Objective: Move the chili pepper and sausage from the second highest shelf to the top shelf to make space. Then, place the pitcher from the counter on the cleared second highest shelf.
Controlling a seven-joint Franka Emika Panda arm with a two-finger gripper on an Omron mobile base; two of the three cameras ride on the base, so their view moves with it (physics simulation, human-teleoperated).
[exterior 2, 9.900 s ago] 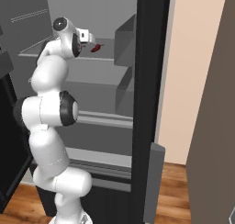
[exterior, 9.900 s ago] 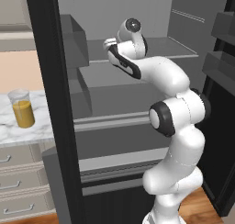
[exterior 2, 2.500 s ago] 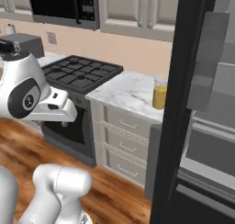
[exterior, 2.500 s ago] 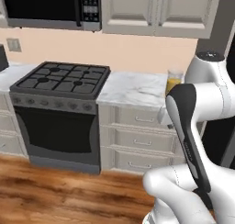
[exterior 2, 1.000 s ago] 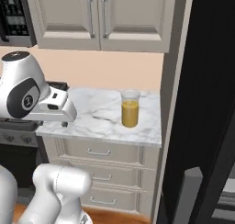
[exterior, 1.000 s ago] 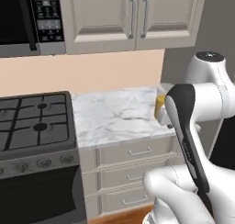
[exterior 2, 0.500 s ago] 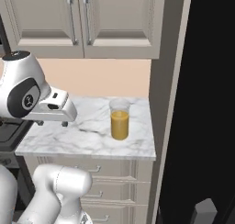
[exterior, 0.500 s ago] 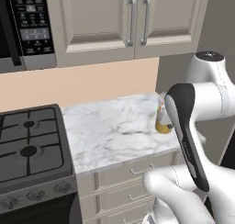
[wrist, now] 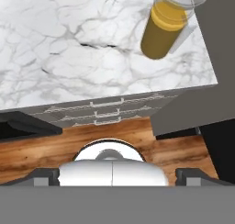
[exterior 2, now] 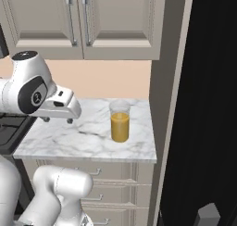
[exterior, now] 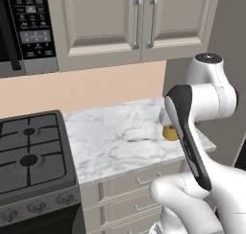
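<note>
The pitcher (exterior 2: 120, 121), a clear tapered cup with orange-yellow liquid, stands upright on the white marble counter (exterior 2: 83, 144) near its right end. In the left base view the pitcher (exterior: 169, 131) peeks out from behind my arm. My gripper (exterior 2: 57, 120) hovers above the counter, left of the pitcher and apart from it, open with nothing between its fingers. From the hand view the pitcher (wrist: 167, 28) sits at the upper right on the counter (wrist: 69, 58), and the fingertips (wrist: 47, 176) stand wide apart. The chili pepper, sausage and shelves are out of view.
A black stove (exterior: 29, 156) adjoins the counter on the left, with a microwave (exterior: 24, 27) above it. Beige wall cabinets (exterior 2: 92, 16) hang over the counter and drawers (wrist: 105, 113) sit below. The dark fridge (exterior 2: 213, 104) rises right of the pitcher.
The whole picture has shifted: the base has driven, so the counter and pitcher now sit nearer and more central. The gripper has stayed open and empty.
</note>
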